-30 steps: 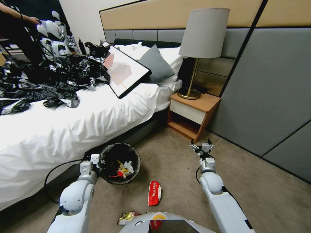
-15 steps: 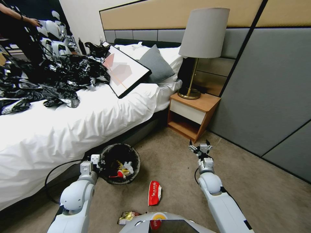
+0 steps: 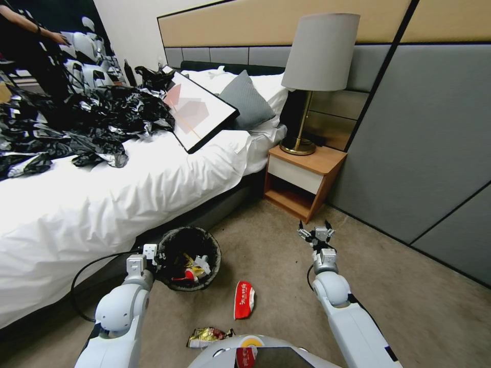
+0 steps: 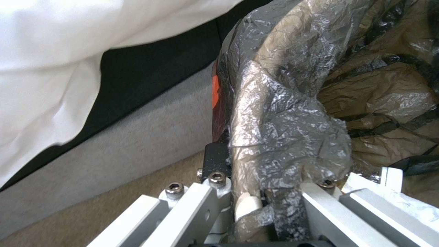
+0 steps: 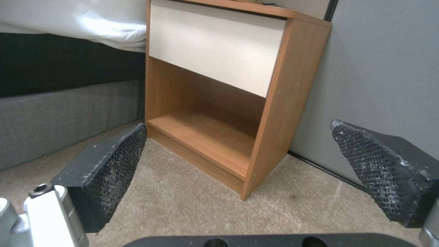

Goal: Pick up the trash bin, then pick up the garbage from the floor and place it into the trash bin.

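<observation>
Trash bin (image 3: 188, 258): lower centre-left of the head view, beside the bed's dark base, black liner folded over the rim. Whether it rests on the carpet or is lifted just clear of it cannot be judged from this angle. Inside it lie several pieces of litter, red, yellow and white.

Left end effector (image 3: 153, 260): at the bin's left rim. In the left wrist view its fingers (image 4: 219, 161) are clamped on the bin wall, one on the outside and one inside, with crinkled liner (image 4: 283, 137) bunched between them. The bin (image 4: 247, 206) shows there as a sliver of white rim under the plastic.

Garbage on the floor: a red-and-white wrapper (image 3: 244, 300) lies on the carpet just right of and below the bin, apart from it. A gold foil wrapper (image 3: 206, 336) lies lower still, near the bottom edge, close to the robot's base.

Right end effector (image 3: 317, 235): centre-right of the head view, held above the carpet, well apart from the bin and both wrappers, spread wide and holding nothing. In the right wrist view its two black textured pads (image 5: 114, 164) stand far apart, facing the nightstand (image 5: 238, 89).

Surroundings: the nightstand (image 3: 302, 176) sits right of centre with a lamp (image 3: 317, 66) on it. The bed (image 3: 128, 194) fills the left half, with a heap of glossy black bags (image 3: 76, 128) at upper left and a framed picture (image 3: 197, 110) leaning by the pillows.
</observation>
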Motion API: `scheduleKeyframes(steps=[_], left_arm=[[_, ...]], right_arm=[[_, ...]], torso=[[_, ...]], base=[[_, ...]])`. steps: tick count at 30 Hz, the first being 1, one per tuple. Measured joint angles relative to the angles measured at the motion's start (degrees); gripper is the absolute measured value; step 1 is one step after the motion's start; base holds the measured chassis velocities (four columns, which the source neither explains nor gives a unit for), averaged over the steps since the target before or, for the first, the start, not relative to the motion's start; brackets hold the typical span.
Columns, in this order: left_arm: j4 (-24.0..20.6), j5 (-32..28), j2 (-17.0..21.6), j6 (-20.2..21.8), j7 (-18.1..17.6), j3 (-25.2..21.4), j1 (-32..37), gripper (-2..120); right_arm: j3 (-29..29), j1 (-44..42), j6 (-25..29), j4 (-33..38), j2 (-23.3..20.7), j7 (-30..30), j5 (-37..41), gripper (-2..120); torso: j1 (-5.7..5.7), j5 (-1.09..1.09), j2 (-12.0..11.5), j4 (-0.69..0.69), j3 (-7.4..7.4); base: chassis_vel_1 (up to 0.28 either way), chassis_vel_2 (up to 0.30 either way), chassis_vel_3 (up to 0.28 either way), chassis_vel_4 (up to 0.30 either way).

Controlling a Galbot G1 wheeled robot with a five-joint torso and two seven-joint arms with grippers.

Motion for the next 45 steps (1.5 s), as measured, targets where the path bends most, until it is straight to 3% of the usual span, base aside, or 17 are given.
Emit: scheduleKeyframes(steps=[25, 32, 35, 37, 39, 40, 42, 44, 45], left_arm=[[0.45, 0.4, -0.27, 0.0, 0.13, 0.03, 0.12, 0], [0.4, 0.4, -0.14, 0.0, 0.14, -0.21, 0.18, 0], [0.39, 0.4, -0.11, 0.0, 0.12, -0.26, 0.17, 0], [0.39, 0.4, -0.1, 0.0, 0.11, -0.26, 0.17, 0], [0.39, 0.5, -0.1, 0.0, 0.1, -0.27, 0.16, 0], [0.39, 0.5, -0.1, 0.0, 0.1, -0.27, 0.16, 0], [0.35, 0.62, -0.13, 0.0, 0.1, -0.27, 0.16, 0], [0.34, 0.65, -0.13, 0.0, 0.1, -0.27, 0.16, 0], [0.29, 0.75, -0.17, 0.0, 0.09, -0.27, 0.25, 0]], right_arm=[[-0.44, 0.88, 1.73, -1.01, -0.77, -0.12, -0.42, 100], [-2.07, 1.39, -0.66, 0.51, -3.08, 0.83, 2.26, 100], [-6.55, 5.88, -5.63, 1.29, -9.0, 2.09, 7.89, 100], [-8.3, 7.76, -7.02, 1.3, -10.74, 2.45, 10.12, 100], [-15.09, 15.77, -12.54, 0.51, -15.83, 4.18, 18.83, 100], [-15.09, 15.77, -12.54, 0.51, -15.83, 4.18, 18.83, 100], [-20.7, 24.36, -19.62, -1.33, -18.26, 4.16, 26.56, 100], [-22.01, 26.83, -21.57, -2.02, -18.66, 3.55, 28.62, 100], [-26.48, 34.31, -27.34, -4.09, -19.14, 2.21, 34.91, 100]], torso=[[0.02, 0.0, 0.0, 0.0, 0.0], [0.01, 0.01, 0.0, -0.01, 0.0], [0.01, 0.0, 0.0, -0.02, 0.0], [0.01, 0.0, 0.0, -0.01, 0.0], [0.01, 0.0, 0.0, 0.0, 0.0], [0.01, 0.0, 0.0, 0.0, 0.0], [0.01, 0.01, 0.0, 0.02, 0.01], [0.02, 0.02, 0.0, 0.0, 0.01], [0.02, -0.02, 0.0, 0.02, 0.0]], base=[[0.066, -0.066, -0.07, 0.068], [0.0, 0.0, 0.0, 0.0], [0.0, 0.0, 0.0, 0.0], [0.0, 0.0, 0.0, 0.0], [0.0, 0.0, 0.0, 0.0], [0.0, 0.0, 0.0, 0.0], [0.0, 0.0, 0.0, 0.0], [0.0, 0.0, 0.0, 0.0], [0.0, 0.0, 0.0, 0.0]])
